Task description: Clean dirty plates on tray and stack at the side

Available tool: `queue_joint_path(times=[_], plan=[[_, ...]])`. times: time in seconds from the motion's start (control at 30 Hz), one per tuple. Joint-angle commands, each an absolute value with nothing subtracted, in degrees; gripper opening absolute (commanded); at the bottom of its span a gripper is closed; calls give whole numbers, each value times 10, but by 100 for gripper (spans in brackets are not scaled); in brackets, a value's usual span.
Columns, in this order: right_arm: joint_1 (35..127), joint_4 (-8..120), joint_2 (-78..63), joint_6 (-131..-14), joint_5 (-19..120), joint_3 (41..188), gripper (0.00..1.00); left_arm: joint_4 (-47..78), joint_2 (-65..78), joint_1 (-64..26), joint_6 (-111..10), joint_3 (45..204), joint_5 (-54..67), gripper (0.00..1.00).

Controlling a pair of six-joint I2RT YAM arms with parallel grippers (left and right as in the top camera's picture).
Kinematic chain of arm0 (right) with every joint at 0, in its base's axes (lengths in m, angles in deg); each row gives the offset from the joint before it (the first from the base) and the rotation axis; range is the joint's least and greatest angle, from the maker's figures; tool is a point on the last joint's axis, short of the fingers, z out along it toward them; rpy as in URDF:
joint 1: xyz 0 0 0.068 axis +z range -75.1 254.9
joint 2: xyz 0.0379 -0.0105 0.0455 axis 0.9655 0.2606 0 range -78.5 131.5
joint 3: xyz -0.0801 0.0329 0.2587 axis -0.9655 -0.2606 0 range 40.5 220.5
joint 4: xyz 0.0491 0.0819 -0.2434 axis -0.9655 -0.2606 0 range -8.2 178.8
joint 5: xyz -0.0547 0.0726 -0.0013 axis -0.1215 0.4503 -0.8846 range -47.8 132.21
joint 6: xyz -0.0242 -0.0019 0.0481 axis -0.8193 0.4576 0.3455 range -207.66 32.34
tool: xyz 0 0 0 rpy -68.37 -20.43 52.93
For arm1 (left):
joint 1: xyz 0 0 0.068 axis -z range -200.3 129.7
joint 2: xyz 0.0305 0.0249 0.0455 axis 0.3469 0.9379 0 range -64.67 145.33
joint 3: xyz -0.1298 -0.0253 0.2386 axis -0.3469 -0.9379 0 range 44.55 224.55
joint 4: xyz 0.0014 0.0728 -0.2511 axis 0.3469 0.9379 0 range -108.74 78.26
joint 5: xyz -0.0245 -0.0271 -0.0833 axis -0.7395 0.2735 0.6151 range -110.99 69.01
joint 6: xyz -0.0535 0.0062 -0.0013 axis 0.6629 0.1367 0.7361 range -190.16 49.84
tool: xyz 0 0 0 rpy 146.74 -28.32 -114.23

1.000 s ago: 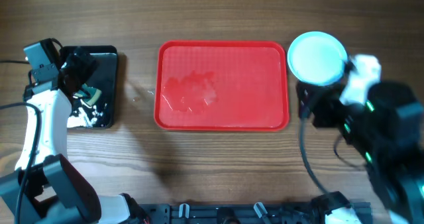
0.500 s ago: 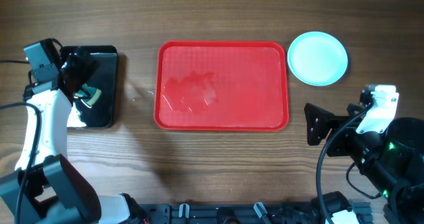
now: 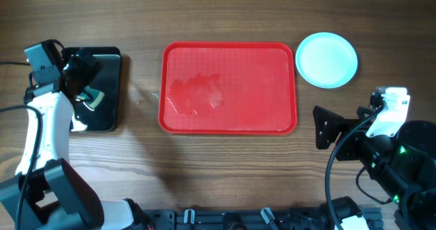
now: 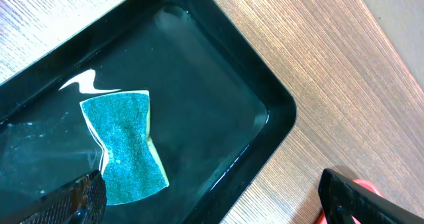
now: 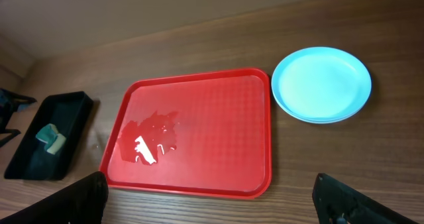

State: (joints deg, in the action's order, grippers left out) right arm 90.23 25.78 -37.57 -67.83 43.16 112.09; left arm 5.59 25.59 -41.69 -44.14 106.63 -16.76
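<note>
Both the left tool (image 4: 211, 184) and the right tool (image 5: 209, 187) gape wide, empty. A smooth round turquoise plate sits on the wood-grain worktop (image 3: 225, 162), just right of the wet-smeared, rounded-corner red tray (image 3: 228, 87).

**No readable writing in any view**

No lettering, label, brand, number or sign can be read. The red tray (image 3: 229, 46), the plate, the black tray (image 3: 117, 87) and the sponge (image 4: 126, 144) show only plain surfaces.
</note>
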Motion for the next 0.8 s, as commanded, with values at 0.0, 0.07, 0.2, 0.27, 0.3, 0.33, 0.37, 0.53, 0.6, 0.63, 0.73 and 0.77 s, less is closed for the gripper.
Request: queue_joint_path(times=[0.0, 0.07, 0.2, 0.27, 0.3, 0.33, 0.37, 0.53, 0.6, 0.63, 0.73, 0.77], plan=[[905, 257, -374, -680, 421, 1120, 100, 55, 253, -418, -444, 1063, -163, 100], [905, 257, -375, -680, 421, 1120, 100, 55, 253, -418, -444, 1063, -163, 100], [904, 256, -376, -680, 421, 1120, 100, 55, 253, -418, -444, 1063, -163, 100], [902, 256, -379, -680, 421, 1120, 100, 55, 253, -418, -444, 1063, -163, 100], [900, 255, -381, -680, 421, 1120, 100, 55, 253, -418, -444, 1063, -163, 100], [898, 254, -384, -680, 421, 1120, 100, 55, 253, -418, -444, 1063, -163, 100], [895, 254, -388, -680, 421, 1120, 100, 55, 253, -418, -444, 1063, -163, 100], [880, 251, -420, -680, 421, 1120, 100, 55, 253, -418, -444, 1063, -163, 100], [880, 250, -432, -680, 421, 1120, 100, 55, 253, -418, -444, 1063, -163, 100], [880, 251, -436, -680, 421, 1120, 100, 55, 253, -418, -444, 1063, -163, 100], [880, 250, -452, -680, 421, 1120, 100, 55, 253, -418, -444, 1063, -163, 100], [880, 250, -455, -680, 421, 1120, 100, 55, 253, -418, -444, 1063, -163, 100]])
